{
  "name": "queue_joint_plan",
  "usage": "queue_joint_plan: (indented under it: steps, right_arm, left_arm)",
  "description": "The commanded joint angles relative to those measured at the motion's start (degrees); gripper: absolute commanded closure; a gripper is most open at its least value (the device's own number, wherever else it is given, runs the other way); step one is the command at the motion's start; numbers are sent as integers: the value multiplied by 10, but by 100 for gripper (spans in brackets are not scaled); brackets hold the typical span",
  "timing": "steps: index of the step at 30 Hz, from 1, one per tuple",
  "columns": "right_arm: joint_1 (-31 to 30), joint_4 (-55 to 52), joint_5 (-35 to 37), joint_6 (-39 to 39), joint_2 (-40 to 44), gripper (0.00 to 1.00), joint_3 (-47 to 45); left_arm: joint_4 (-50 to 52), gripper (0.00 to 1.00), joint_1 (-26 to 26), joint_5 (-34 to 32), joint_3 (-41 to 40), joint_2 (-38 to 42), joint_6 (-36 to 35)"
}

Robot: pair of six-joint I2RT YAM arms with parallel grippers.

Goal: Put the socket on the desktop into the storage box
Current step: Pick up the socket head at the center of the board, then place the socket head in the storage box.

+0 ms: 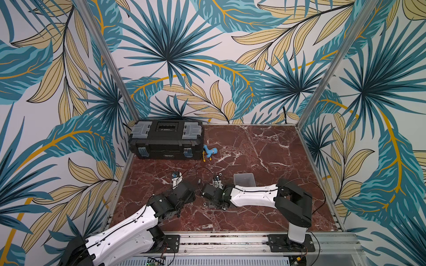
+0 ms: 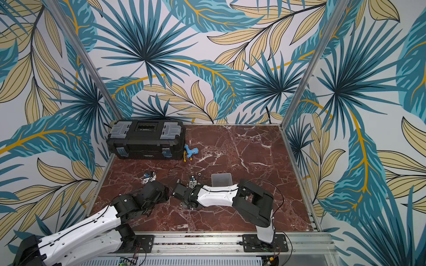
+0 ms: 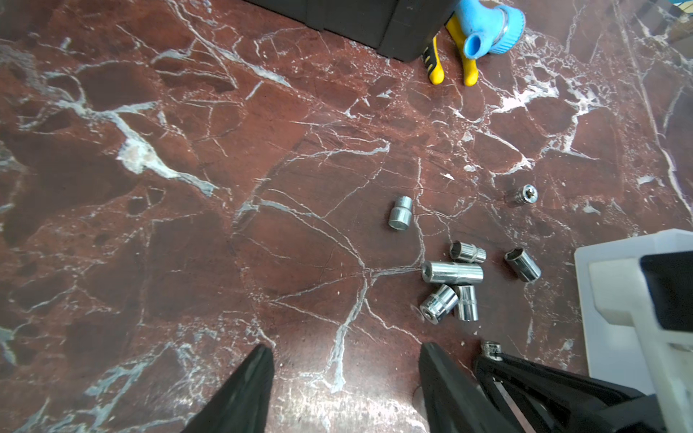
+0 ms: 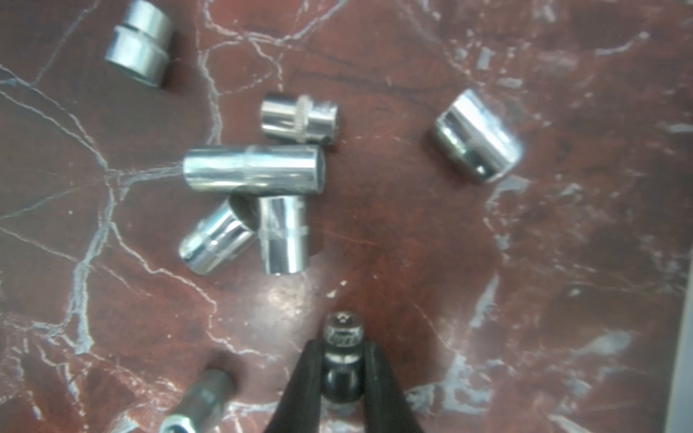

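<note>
In both top views the two arms covered most of the middle of the desktop (image 1: 253,149). The loose sockets were mostly hidden there, and only a few showed around the right wrist. The right forearm cut off the near side of the storage box (image 1: 244,178), a pale grey open bin standing right of the middle, and nothing inside it could be made out.

The right wrist view was soft and blurred. In it the right claw (image 4: 342,350) was pinched tight on a small dark socket (image 4: 342,330). The socket's knurled band and top end poked out past the black fingers (image 4: 305,375). Its lower part sat in shadow, and whether it was clear of the surface could not be told.

Beyond it, shiny chrome sockets lay on their sides. A long socket (image 4: 255,168) had three shorter ones against or just beside it, and a stubby socket (image 4: 476,137) lay apart. Another, the cut-off socket (image 4: 195,405), ran out of the picture's edge.

The left claw (image 3: 343,348) stood open over bare marble, left of that group, holding nothing. The black toolbox (image 1: 166,141) sat at the far left and was cut off in the left wrist view. A blue plastic piece (image 1: 209,150) lay just beside its right end.
</note>
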State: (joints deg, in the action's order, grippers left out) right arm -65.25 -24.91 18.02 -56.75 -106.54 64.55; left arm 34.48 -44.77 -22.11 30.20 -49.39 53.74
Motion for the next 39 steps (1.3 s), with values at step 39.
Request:
queue_joint_plan:
  steps: [39]
  right_arm:
    - [59, 142, -76, 221, 530, 100, -253]
  left_arm:
    - [-378, 38, -43, 419, 44, -69, -78]
